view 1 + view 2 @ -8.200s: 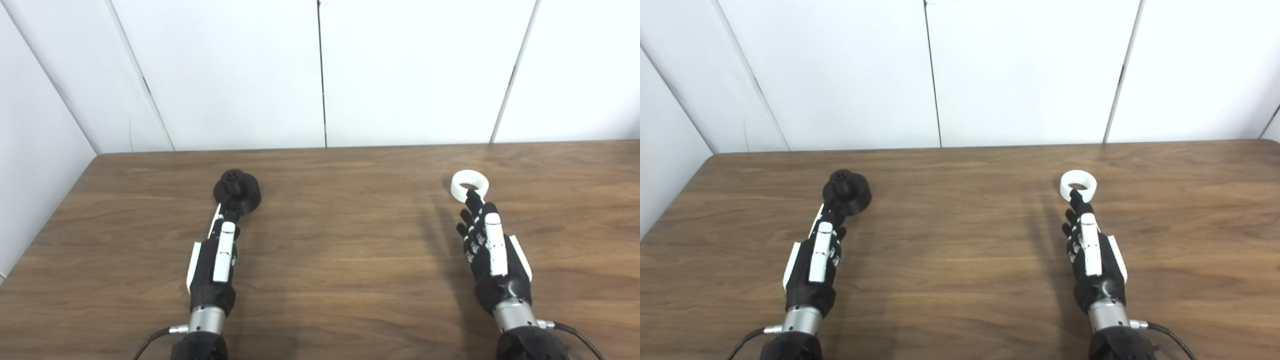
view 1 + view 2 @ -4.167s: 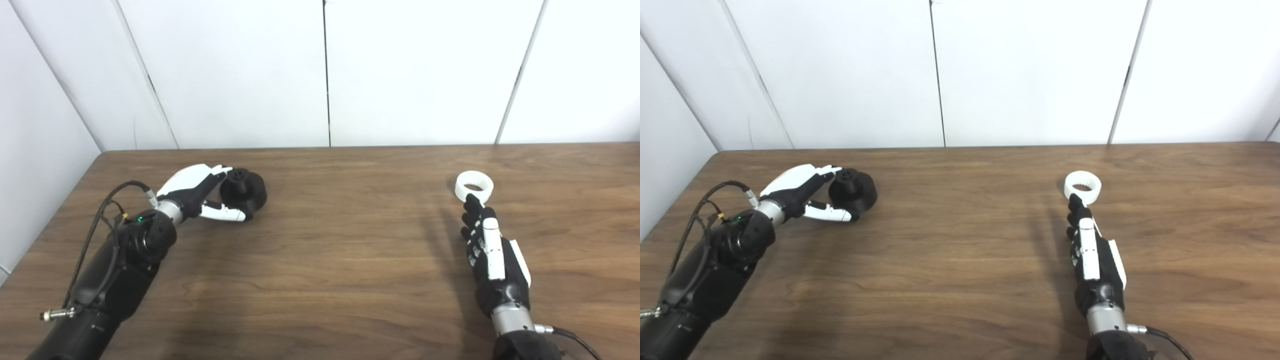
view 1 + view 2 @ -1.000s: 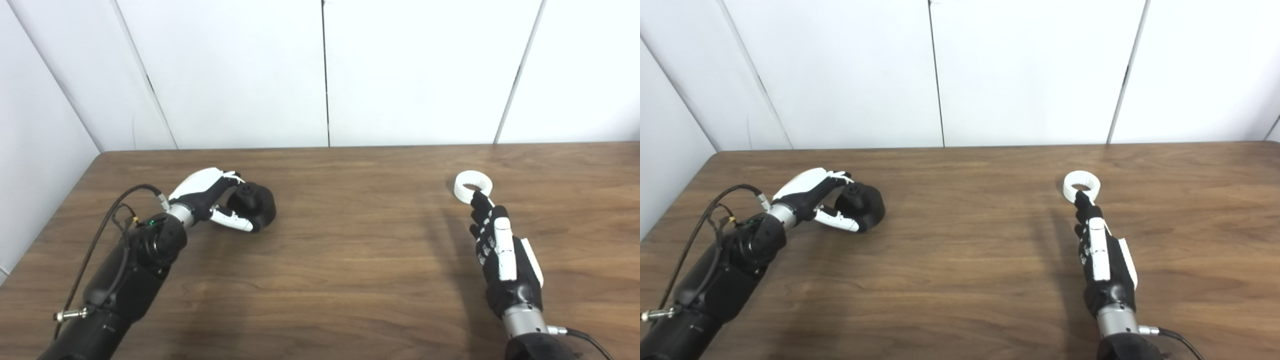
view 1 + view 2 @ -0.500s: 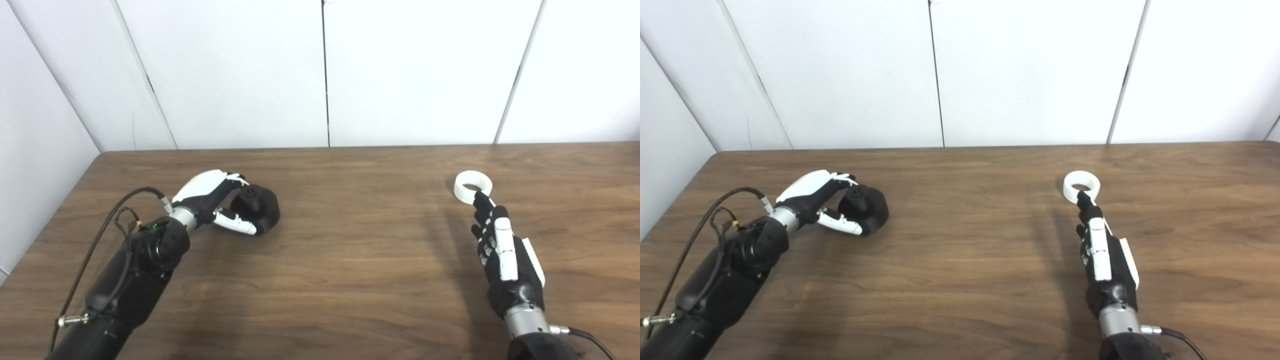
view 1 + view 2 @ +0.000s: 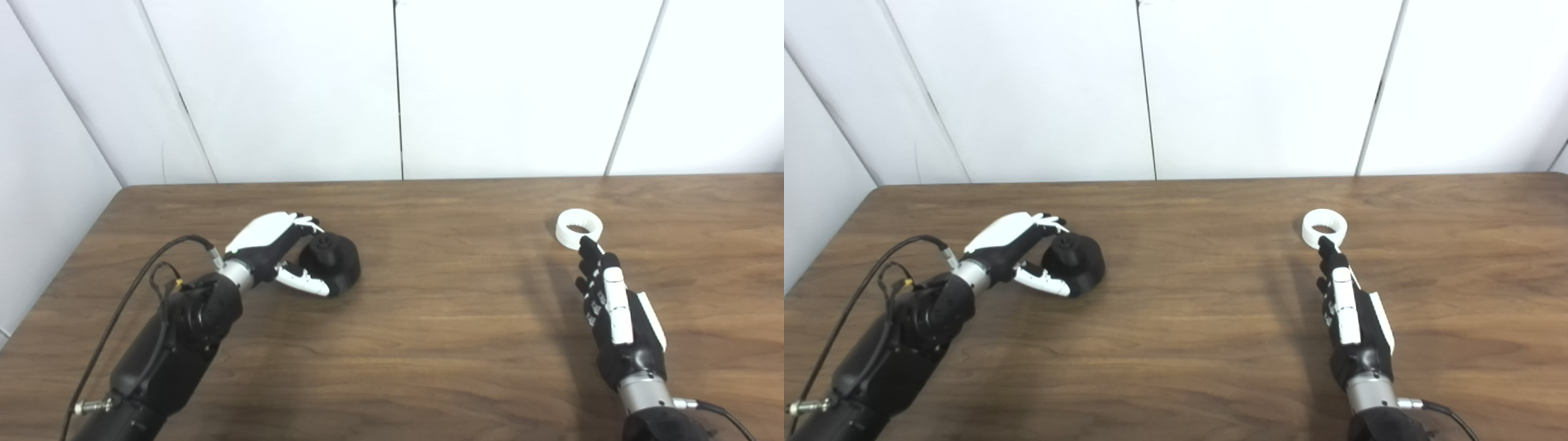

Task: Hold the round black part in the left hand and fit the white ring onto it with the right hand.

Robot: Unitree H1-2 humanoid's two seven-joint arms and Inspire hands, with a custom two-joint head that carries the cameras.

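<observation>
In the left eye view, your left hand (image 5: 275, 245) is curled around the round black part (image 5: 334, 264), fingers over its top and thumb along its near side, in the left half of the tabletop (image 5: 429, 331), nearer the far edge than the near one. You are in the first step, I judge: securing the black part. Whether it sits on the wood or is just lifted I cannot tell. Its short stub points up and a little toward you, so its axis stands nearly upright. The white ring (image 5: 579, 228) lies flat in the right half, hole facing up, and your right hand (image 5: 618, 318) is stretched out with fingers straight and close together, holding nothing, its fingertips in the air, well above the table. In the right eye view, the black part (image 5: 1075, 262) again shows its stub on top, the left hand (image 5: 1013, 248) wrapped on its left side, and the ring (image 5: 1324, 228) well apart from it. Next, you likely need a firm lift with the stub presented clear, then a pinch of the ring's rim by the right hand (image 5: 1353, 331).
</observation>
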